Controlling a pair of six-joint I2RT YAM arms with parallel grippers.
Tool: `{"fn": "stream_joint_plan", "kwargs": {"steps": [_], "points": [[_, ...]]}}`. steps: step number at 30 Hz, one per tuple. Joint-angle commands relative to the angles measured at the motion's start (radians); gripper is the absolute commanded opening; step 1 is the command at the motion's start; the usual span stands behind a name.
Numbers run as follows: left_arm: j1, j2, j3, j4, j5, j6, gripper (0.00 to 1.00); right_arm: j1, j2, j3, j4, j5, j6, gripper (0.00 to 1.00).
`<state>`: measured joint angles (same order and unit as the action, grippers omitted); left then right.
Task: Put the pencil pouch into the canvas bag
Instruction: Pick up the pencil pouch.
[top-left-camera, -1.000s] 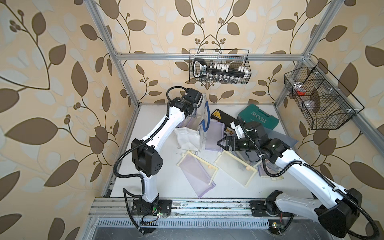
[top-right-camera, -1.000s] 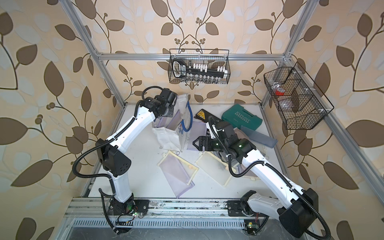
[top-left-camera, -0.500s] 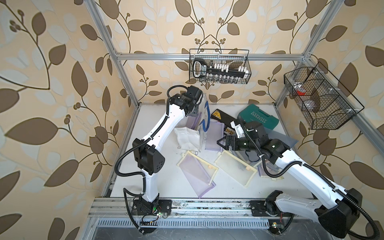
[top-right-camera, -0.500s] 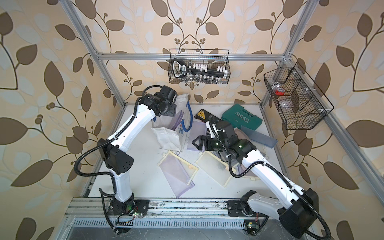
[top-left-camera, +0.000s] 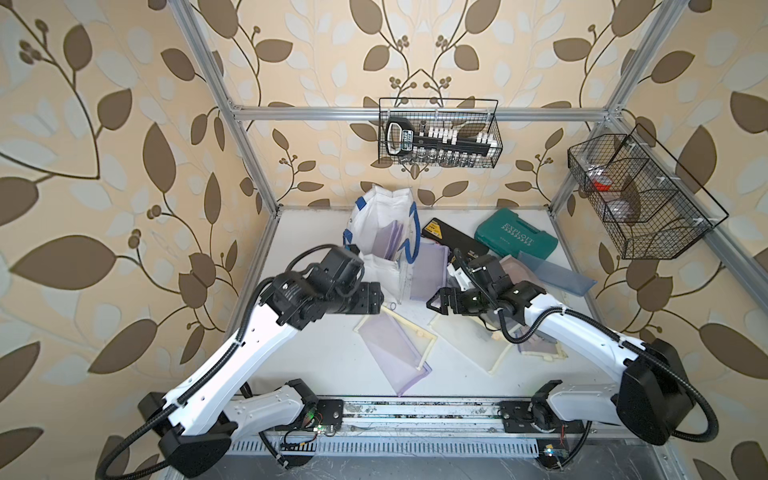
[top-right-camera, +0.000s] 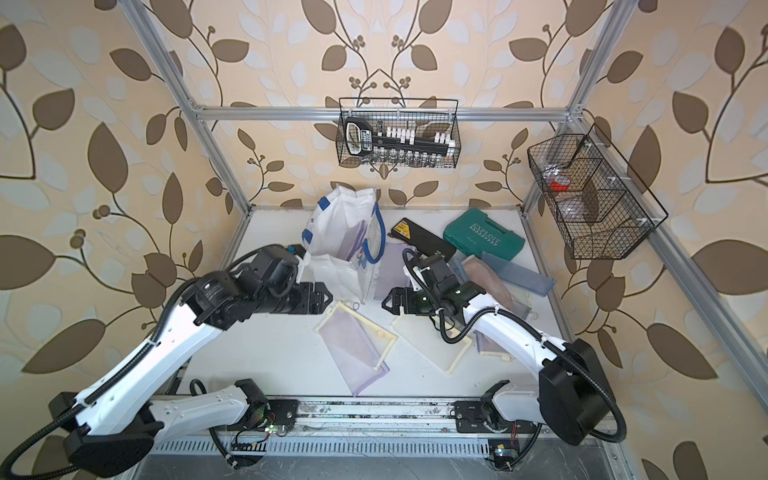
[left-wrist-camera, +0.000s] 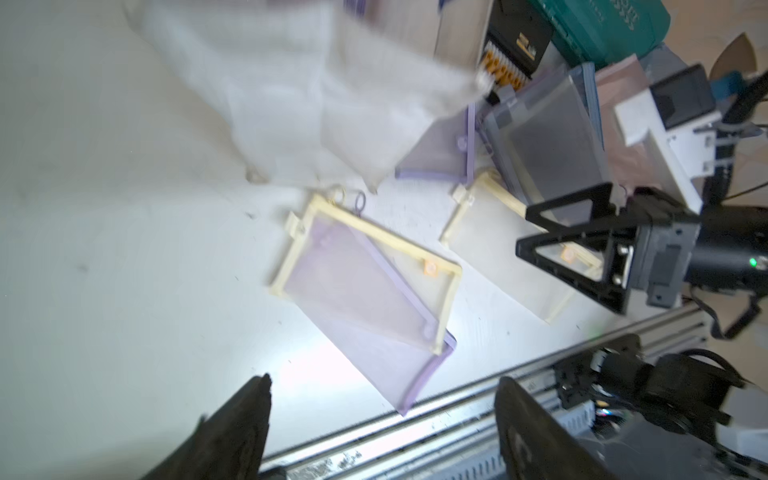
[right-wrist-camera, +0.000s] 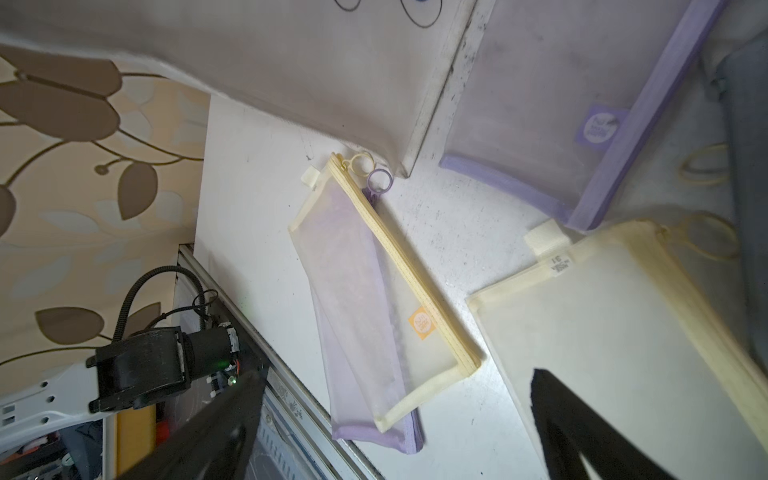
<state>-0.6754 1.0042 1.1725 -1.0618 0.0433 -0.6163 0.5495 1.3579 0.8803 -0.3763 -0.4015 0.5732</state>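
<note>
The canvas bag (top-left-camera: 376, 216) (top-right-camera: 338, 226), white with blue handles, stands at the back with purple pouches (top-left-camera: 392, 241) in its mouth. A cream-trimmed pencil pouch (top-left-camera: 395, 338) (top-right-camera: 357, 332) (left-wrist-camera: 365, 278) (right-wrist-camera: 374, 286) lies on a purple one at mid-table. A second cream pouch (top-left-camera: 467, 347) (right-wrist-camera: 602, 336) lies to its right. My left gripper (top-left-camera: 376, 299) (top-right-camera: 323, 297) (left-wrist-camera: 382, 415) hangs open and empty just left of the bag's foot. My right gripper (top-left-camera: 436, 301) (top-right-camera: 390, 301) (right-wrist-camera: 395, 436) faces it, open and empty, above the second cream pouch's edge.
A purple pouch (top-left-camera: 428, 270) (right-wrist-camera: 536, 116) leans beside the bag. Behind the right arm lie a black case (top-left-camera: 451, 237), a green tool case (top-left-camera: 515, 239), a pink pouch (top-right-camera: 486, 278) and a blue-grey pouch (top-left-camera: 552, 272). Wire baskets (top-left-camera: 438, 133) hang on the walls. A metal rail (top-left-camera: 415, 411) edges the front.
The left gripper was shut at the bag's mouth. It has opened and drawn back to the bag's front left. The right arm has moved down.
</note>
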Motion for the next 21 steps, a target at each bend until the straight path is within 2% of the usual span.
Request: {"fn": "stream_joint_plan", "kwargs": {"steps": [1,5,9,21], "points": [[-0.011,-0.090,-0.221,0.111,0.168,-0.220,0.85,0.006,0.087,-0.015,0.070,-0.070,-0.027,0.97],[-0.010,-0.164,-0.412,0.239,0.236,-0.316,0.81,0.042,0.201,0.013,0.111,-0.090,-0.036,0.94],[-0.010,-0.148,-0.528,0.383,0.292,-0.388,0.77,0.090,0.303,0.053,0.149,-0.088,-0.029,0.92],[-0.010,-0.019,-0.647,0.617,0.247,-0.504,0.59,0.111,0.448,0.094,0.229,-0.097,-0.016,0.81]]}}
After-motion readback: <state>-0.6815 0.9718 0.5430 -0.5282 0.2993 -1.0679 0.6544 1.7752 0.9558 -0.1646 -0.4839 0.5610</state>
